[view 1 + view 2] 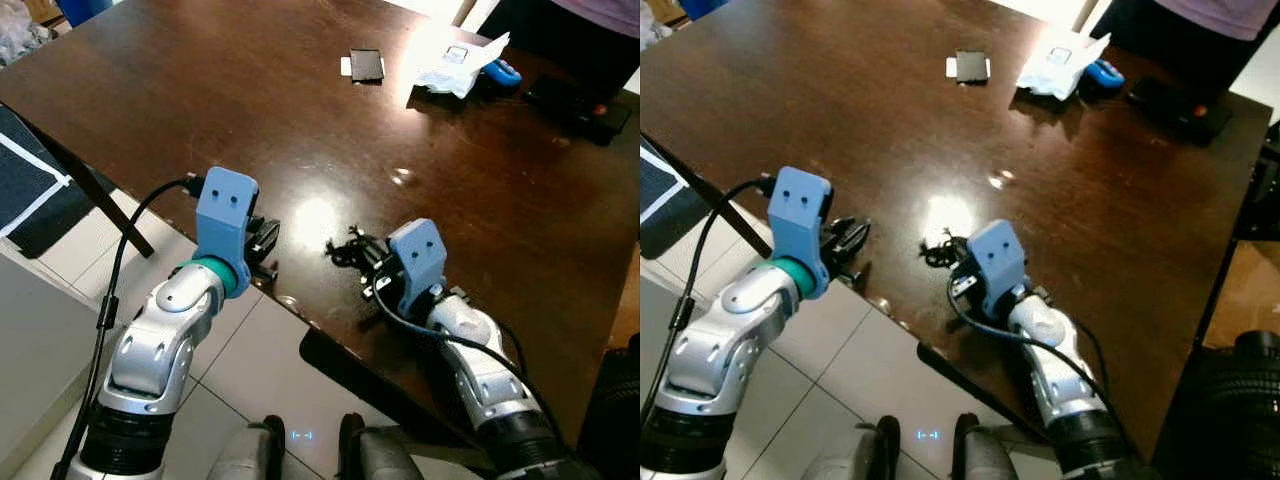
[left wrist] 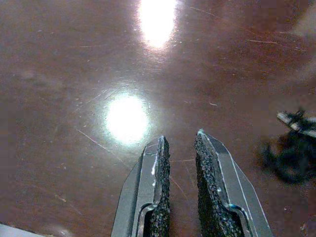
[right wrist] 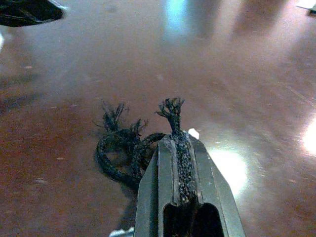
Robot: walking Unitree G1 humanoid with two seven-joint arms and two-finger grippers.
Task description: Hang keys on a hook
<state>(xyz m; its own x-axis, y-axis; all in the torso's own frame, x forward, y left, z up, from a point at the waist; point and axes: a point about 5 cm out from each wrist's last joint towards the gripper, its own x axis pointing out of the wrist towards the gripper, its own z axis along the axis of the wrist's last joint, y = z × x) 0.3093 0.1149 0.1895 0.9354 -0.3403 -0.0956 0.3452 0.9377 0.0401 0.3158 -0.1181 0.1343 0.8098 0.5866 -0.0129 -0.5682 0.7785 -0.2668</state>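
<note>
A bunch of keys on a frayed black cord (image 1: 347, 249) lies on the dark brown table (image 1: 200, 90), close to its near edge. My right gripper (image 1: 372, 266) is low over the table and shut on one strand of the cord (image 3: 121, 148); the frayed end sticks out past the fingertips (image 3: 174, 143). My left gripper (image 1: 264, 240) hovers at the table edge to the left of the keys. Its fingers (image 2: 160, 163) stand a narrow gap apart with nothing between them. The keys (image 2: 291, 153) lie off to one side of it.
At the far side of the table lie a small black card (image 1: 366, 65), a crumpled white bag (image 1: 455, 65), a blue object (image 1: 503, 72) and a black case (image 1: 575, 100). A person (image 1: 600, 20) stands behind them. Tiled floor and a dark mat (image 1: 40, 200) lie at left.
</note>
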